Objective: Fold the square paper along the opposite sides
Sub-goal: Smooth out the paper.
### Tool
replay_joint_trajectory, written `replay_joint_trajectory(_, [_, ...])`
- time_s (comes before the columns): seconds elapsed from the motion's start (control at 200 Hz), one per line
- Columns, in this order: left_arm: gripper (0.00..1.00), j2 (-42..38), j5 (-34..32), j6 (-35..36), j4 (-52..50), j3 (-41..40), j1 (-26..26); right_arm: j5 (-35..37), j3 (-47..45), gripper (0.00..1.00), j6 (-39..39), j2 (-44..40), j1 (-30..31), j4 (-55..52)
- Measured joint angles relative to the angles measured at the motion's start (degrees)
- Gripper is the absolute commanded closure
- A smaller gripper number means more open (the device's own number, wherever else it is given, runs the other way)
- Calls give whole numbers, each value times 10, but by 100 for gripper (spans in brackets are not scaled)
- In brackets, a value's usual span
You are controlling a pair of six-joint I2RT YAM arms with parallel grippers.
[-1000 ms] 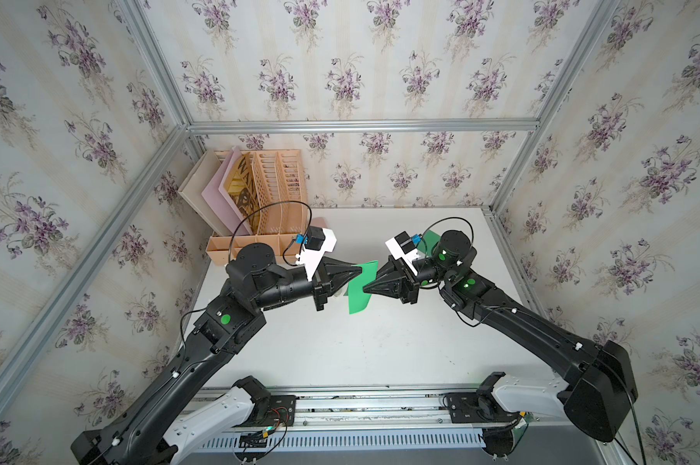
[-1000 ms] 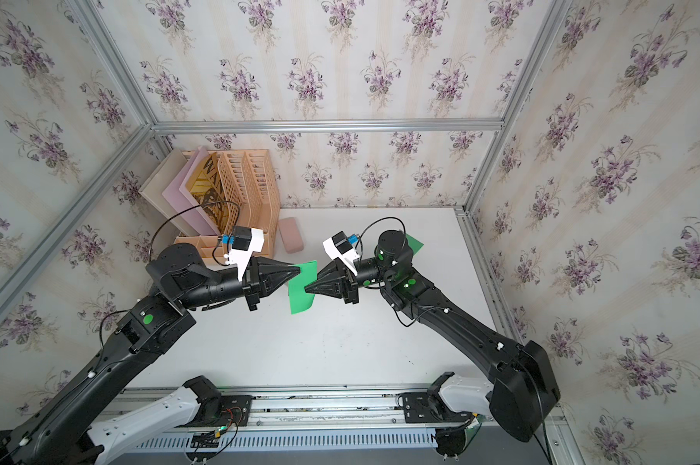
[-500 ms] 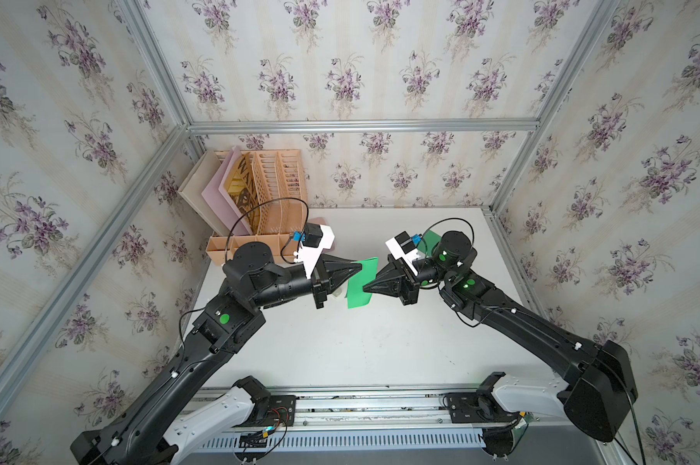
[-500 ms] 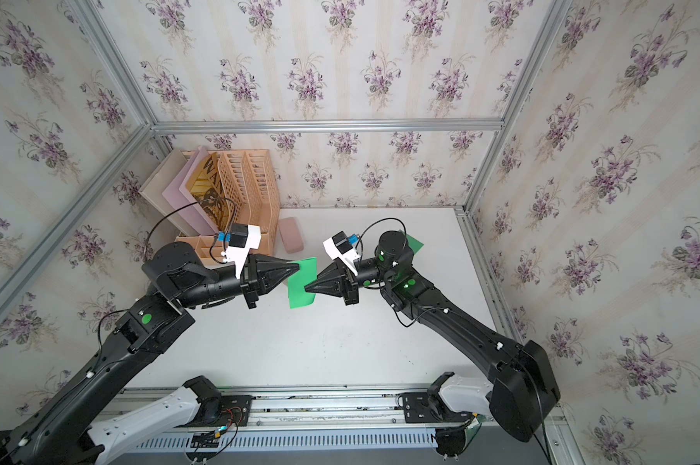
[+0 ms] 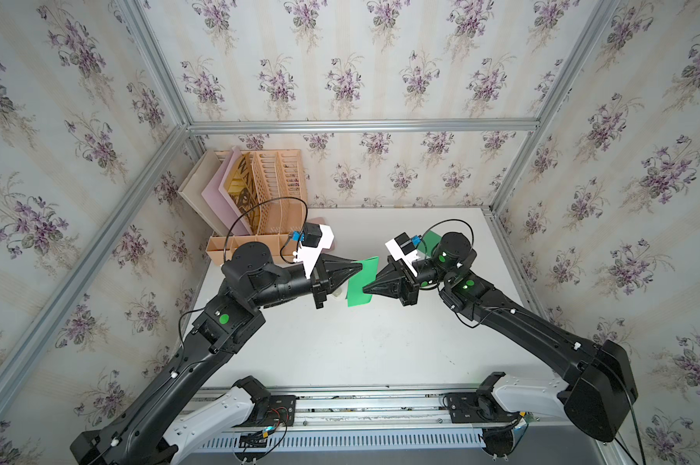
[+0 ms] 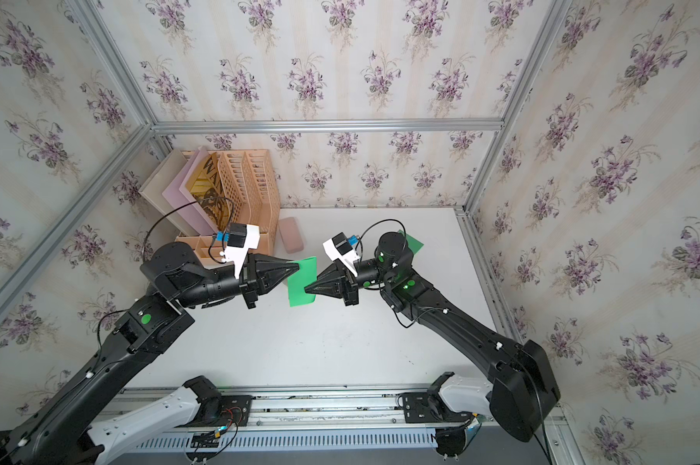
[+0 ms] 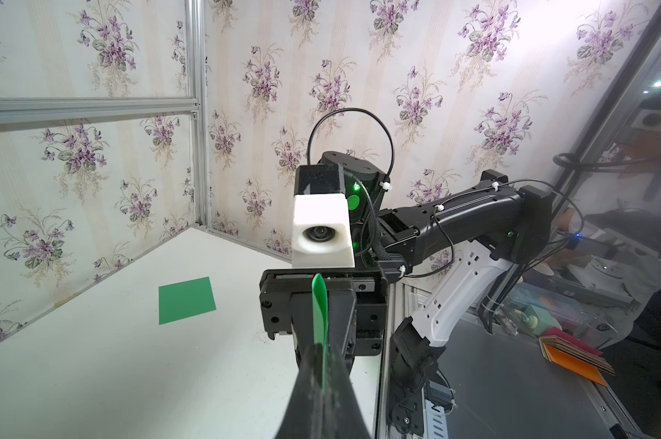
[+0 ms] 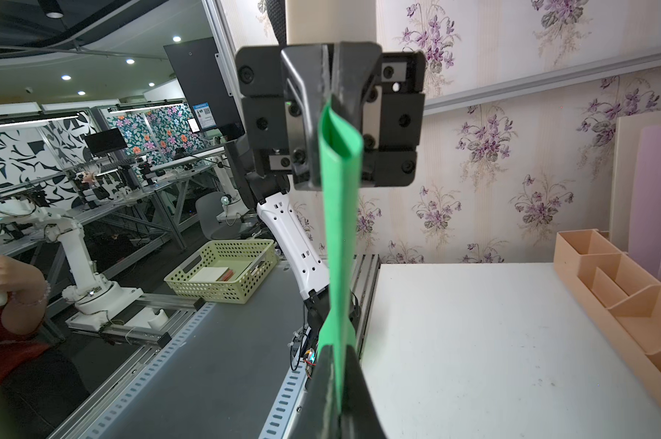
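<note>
Table (image 5: pixel 340 346): white, walled in by flowered panels, both arms mounted on its 6 o'clock edge.

Left arm (image 5: pixel 219 322) and right arm (image 5: pixel 521 322): both reach toward the middle of the table and meet nose to nose slightly toward 12 o'clock of centre.

Rack (image 5: pixel 275 189): peach-coloured slatted organiser with boards leaning in it, in the 10 o'clock corner.

Left gripper (image 5: pixel 358 269): comes in from 9 o'clock, jaws closed on the 12 o'clock part of the green paper's near edge. In the right wrist view the same gripper (image 8: pixel 330 95) pinches the sheet between its pads.

Right gripper (image 5: pixel 365 288): comes in from 3 o'clock, jaws pressed together on the opposite edge, a little toward 6 o'clock of the left one. Grip also seen in the left wrist view (image 7: pixel 321 304).

Green paper (image 5: pixel 356 294): held up off the table between the two grippers, standing on edge. In the right wrist view (image 8: pixel 340 228) it is doubled over, two layers lying close, bulging into a small loop at the left gripper's end.

Second green sheet (image 6: pixel 414 241): flat on the table at 2 o'clock, partly behind the right arm; clear of both grippers.

Pink block (image 6: pixel 291 240): lies just beside the rack, at 11 o'clock.

White roll (image 5: pixel 339 294): small, on the table under the left gripper; possibly tape, mostly hidden.
</note>
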Motion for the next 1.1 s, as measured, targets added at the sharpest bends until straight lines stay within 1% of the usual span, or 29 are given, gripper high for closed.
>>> replay_joint_trajectory(0.015, [100,0,0,0,0,0,0,0,0,84,0,0,0,0])
replay_joint_trajectory(0.03, [100,0,0,0,0,0,0,0,-1,87,0,0,0,0])
replay_joint_trajectory(0.06, [100,0,0,0,2,0,0,0,-2,100,-1,0,0,0])
replay_joint_trajectory(0.25, [100,0,0,0,1,2,0,1,-7,100,0,0,1,2])
replay_joint_trajectory(0.255, [100,0,0,0,1,2,0,1,-7,100,0,0,1,3])
replay_joint_trajectory(0.29, [100,-1,0,0,0,2,0,2,-8,88,0,0,1,3])
replay_joint_trajectory(0.305, [100,-1,0,0,0,2,0,2,-8,84,0,0,1,3])
replay_joint_trajectory(0.325, [100,-1,0,0,0,2,0,2,-8,82,0,0,1,3])
replay_joint_trajectory(0.35, [100,-1,0,0,0,2,0,2,-8,82,0,0,1,3])
replay_joint_trajectory(0.375, [100,-1,-1,0,1,3,0,1,-9,83,0,0,1,3])
replay_joint_trajectory(0.385, [100,-1,-1,0,1,3,0,1,-9,87,0,0,1,3])
replay_joint_trajectory(0.4, [100,-1,-1,0,2,3,0,1,-10,96,-1,0,1,3])
replay_joint_trajectory(0.405, [100,-1,-1,0,2,3,0,1,-10,96,-1,0,1,3])
replay_joint_trajectory(0.415, [100,-1,-1,0,3,3,0,2,-11,100,-1,0,1,3])
replay_joint_trajectory(0.689, [100,-2,-2,0,0,5,0,2,-21,100,-2,-5,2,5])
replay_joint_trajectory(0.719, [100,-2,-2,0,0,5,0,2,-21,91,-2,-7,2,5])
replay_joint_trajectory(0.739, [100,-2,-2,0,0,5,0,2,-21,87,-2,-7,2,5])
replay_joint_trajectory(0.794, [100,-2,-2,0,0,5,0,2,-22,84,-2,-8,3,5])
replay_joint_trajectory(0.814, [100,-2,-2,0,1,5,0,2,-23,85,-2,-8,3,5])
replay_joint_trajectory(0.834, [100,-2,-2,0,1,5,0,2,-24,91,-2,-8,3,5])
replay_joint_trajectory(0.849, [100,-2,-2,0,1,5,0,2,-24,99,-3,-8,3,4])
replay_joint_trajectory(0.854, [100,-2,-2,0,1,5,0,2,-24,100,-3,-8,3,4])
replay_joint_trajectory(1.099, [100,-3,-2,1,-4,5,0,5,-33,100,-2,-8,3,5])
